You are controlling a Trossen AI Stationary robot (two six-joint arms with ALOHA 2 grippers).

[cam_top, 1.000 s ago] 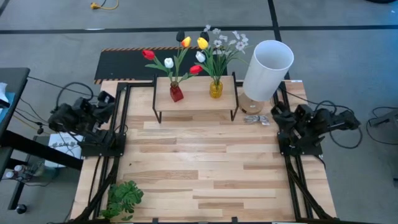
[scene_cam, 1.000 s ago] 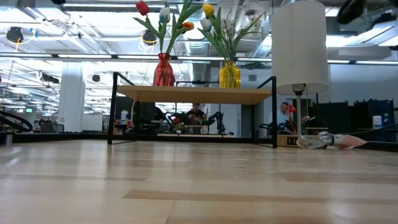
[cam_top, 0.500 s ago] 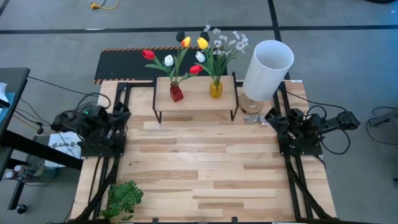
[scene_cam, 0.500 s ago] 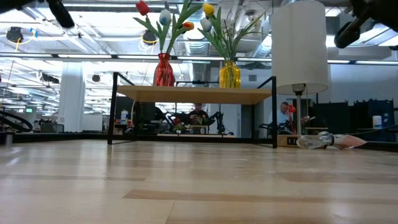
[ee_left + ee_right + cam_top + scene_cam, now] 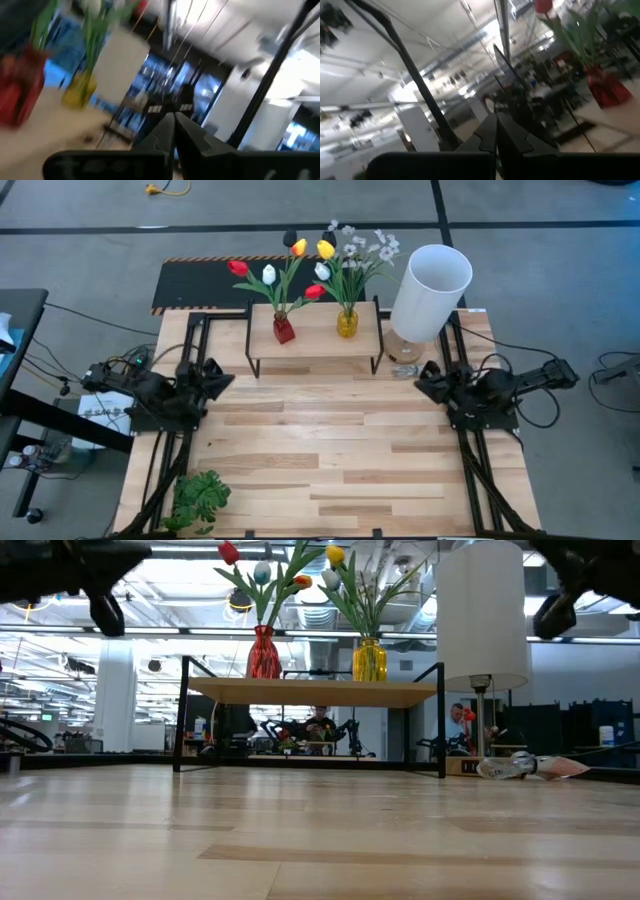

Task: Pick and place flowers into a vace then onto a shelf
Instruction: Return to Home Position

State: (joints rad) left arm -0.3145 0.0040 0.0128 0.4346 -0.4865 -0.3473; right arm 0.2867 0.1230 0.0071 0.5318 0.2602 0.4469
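1. From above: the low light-wood shelf on thin black legs [image 5: 315, 342] stands at the far edge of the pale plank table [image 5: 330, 460].
   - On the shelf a small red glass vase [image 5: 284, 330] holds red, white and yellow tulips [image 5: 272, 277].
   - Just beside it, a yellow glass vase [image 5: 347, 323] holds more tulips with a spray of small white blossoms [image 5: 355, 252].
   - My left claw [image 5: 216, 373] hangs just in front of the left end of the shelf, not touching it.
   - My right claw [image 5: 424, 375] hangs in front of the right end of the shelf, near the foot of the tall white cylinder lamp [image 5: 432, 280].
   - A bushy green leafy sprig [image 5: 200, 498] lies well apart from the shelf, at the near left corner of the table.

2. From table height: both vases [image 5: 264, 653] [image 5: 369, 660] stand upright on the shelf board [image 5: 310, 692], and the lamp [image 5: 482, 615] is to the right of it.
   - My left claw [image 5: 105, 615] is higher than the board, outside the left legs of the shelf.
   - My right claw [image 5: 552, 612] is equally high, beyond the lamp.
   - Under the shelf I see a seated person [image 5: 318, 725] in the room behind.

3. From my left wrist: the picture is blurred, but my two dark fingers [image 5: 162, 137] are pressed together and nothing is between them. Past them are the red vase [image 5: 15, 95], the yellow vase [image 5: 77, 90] and the lamp [image 5: 120, 65].

4. From my right wrist: my fingers [image 5: 487, 132] are also closed tight and empty. Farther off is the red vase [image 5: 605, 87] on the shelf, with a red tulip head [image 5: 543, 6] above it.
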